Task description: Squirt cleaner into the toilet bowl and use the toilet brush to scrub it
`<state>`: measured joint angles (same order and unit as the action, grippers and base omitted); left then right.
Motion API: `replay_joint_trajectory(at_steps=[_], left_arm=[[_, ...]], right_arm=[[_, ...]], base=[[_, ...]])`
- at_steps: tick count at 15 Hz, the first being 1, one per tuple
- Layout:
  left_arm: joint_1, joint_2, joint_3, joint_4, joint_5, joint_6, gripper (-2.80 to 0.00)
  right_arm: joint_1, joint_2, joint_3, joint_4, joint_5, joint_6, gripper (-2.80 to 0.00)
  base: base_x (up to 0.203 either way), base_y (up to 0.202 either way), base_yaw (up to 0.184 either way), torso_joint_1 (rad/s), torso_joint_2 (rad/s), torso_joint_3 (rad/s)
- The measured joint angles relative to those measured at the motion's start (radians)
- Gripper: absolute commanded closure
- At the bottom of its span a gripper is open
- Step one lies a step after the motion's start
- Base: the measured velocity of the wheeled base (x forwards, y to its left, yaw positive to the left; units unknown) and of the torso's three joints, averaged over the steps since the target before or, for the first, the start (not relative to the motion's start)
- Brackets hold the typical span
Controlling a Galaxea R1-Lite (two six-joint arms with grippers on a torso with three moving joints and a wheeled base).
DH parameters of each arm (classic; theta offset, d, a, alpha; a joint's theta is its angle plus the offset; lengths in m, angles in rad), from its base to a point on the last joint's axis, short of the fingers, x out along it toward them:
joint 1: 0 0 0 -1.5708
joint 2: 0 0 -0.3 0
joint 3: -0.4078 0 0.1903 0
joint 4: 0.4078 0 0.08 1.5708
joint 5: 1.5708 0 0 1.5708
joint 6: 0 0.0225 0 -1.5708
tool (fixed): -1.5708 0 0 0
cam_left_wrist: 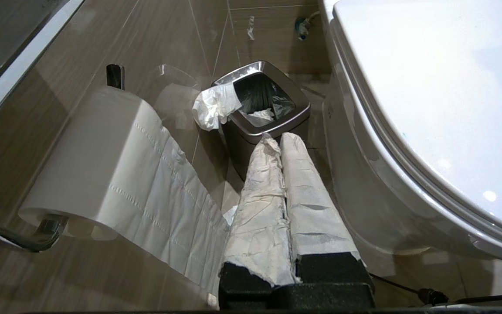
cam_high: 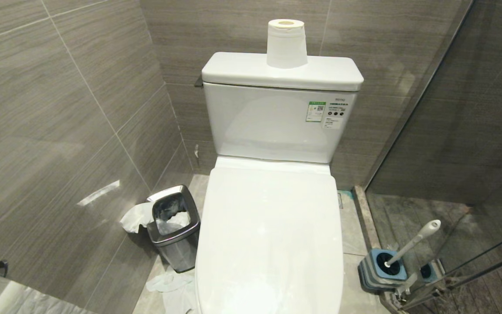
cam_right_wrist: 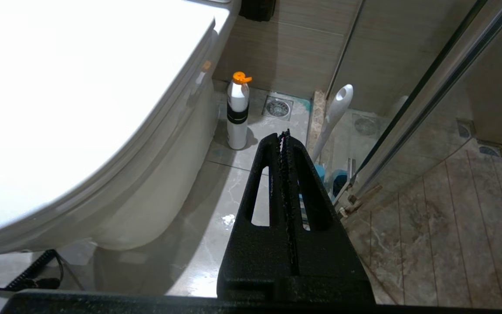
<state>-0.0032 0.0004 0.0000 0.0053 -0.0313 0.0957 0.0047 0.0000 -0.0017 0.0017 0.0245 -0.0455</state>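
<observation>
Beside one closed toilet [cam_high: 270, 235]: one toilet brush [cam_high: 412, 242], one bin [cam_high: 175, 226].

On my head feed I see a paper roll [cam_high: 285, 42] standing upright on the cistern lid [cam_high: 242, 69], with a green-and-white label [cam_high: 315, 111] stuck on the tank front below it. A small steel bin [cam_high: 175, 231] sits on the floor against the grey tiled wall [cam_high: 59, 122], a crumpled tissue [cam_high: 135, 216] draped over its left rim and more paper [cam_high: 168, 285] lying on the floor tiles beside it. Another roll [cam_left_wrist: 103, 161] hangs from a wall holder, its tail trailing down. I can also make out a floor drain [cam_right_wrist: 278, 107], and a glass shower partition [cam_high: 460, 131] closing off the wood-patterned shower floor [cam_right_wrist: 451, 226].
</observation>
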Motion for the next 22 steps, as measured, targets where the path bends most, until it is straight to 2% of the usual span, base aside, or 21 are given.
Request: replay_joint_trajectory(at_steps=[3,6,10,22], left_arm=[[0.0,0.0,0.0,0.001,-0.006,0.02,0.0],[0.0,0.0,0.0,0.0,-0.001,0.004,0.0],[0.0,0.0,0.0,-0.003,0.028,-0.085,0.0],[0.0,0.0,0.0,-0.005,0.03,-0.094,0.0]], right_arm=[[0.0,0.0,0.0,0.0,0.001,-0.013,0.0],[0.0,0.0,0.0,0.001,-0.005,0.004,0.0],[0.001,0.0,0.0,-0.002,-0.037,0.089,0.0],[0.0,0.0,0.0,-0.003,-0.04,0.105,0.0]], base=[[0.0,0.0,0.0,0.0,0.0,0.0],[0.0,0.0,0.0,0.0,0.0,0.0],[0.0,0.0,0.0,0.0,0.0,0.0],[0.0,0.0,0.0,0.0,0.0,0.0]])
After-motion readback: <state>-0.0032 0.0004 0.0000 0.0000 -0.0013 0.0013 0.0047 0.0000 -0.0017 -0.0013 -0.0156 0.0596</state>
